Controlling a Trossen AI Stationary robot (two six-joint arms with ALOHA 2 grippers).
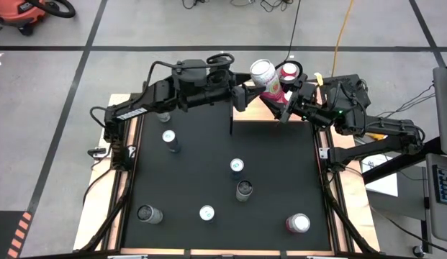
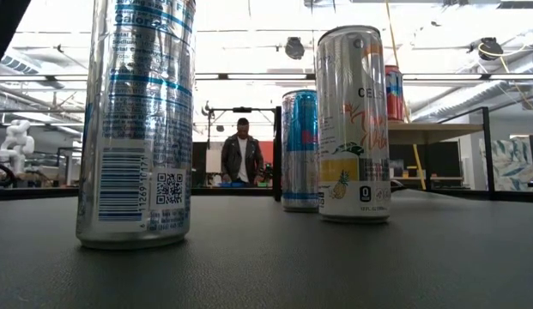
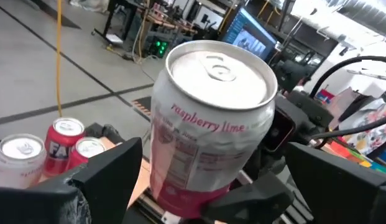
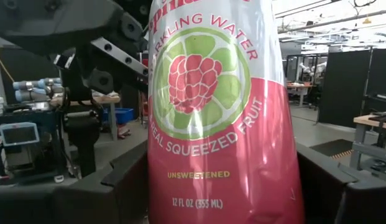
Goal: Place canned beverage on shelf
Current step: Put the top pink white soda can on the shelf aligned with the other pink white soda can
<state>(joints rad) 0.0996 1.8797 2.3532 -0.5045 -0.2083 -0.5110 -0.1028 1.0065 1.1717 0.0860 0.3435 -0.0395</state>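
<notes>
The right gripper [image 1: 281, 97] grasps a pink-and-white raspberry lime sparkling water can [image 1: 266, 78] between its fingers [image 4: 127, 180], holding it tilted in the air above the far edge of the tabletop [image 1: 281, 173], near the far right corner. The left gripper [image 1: 246, 96] reaches in from the other side, its fingers [image 3: 112, 165] spread wide on either side of the same can without clasping it. In the left wrist view the can's silver top and the words "raspberry lime" face the camera.

The shelf [image 2: 429, 130] stands at the far right corner of the tabletop, a light-wood board on a black frame; a red can [image 1: 289, 71] stands on it just beside the held can, and the left wrist view shows two more silver-topped cans next to that red one.

Seven other cans stand scattered upright over the black tabletop, among them a pink can [image 1: 297, 224] near the front right corner. A person [image 2: 241, 154] stands in the room beyond.
</notes>
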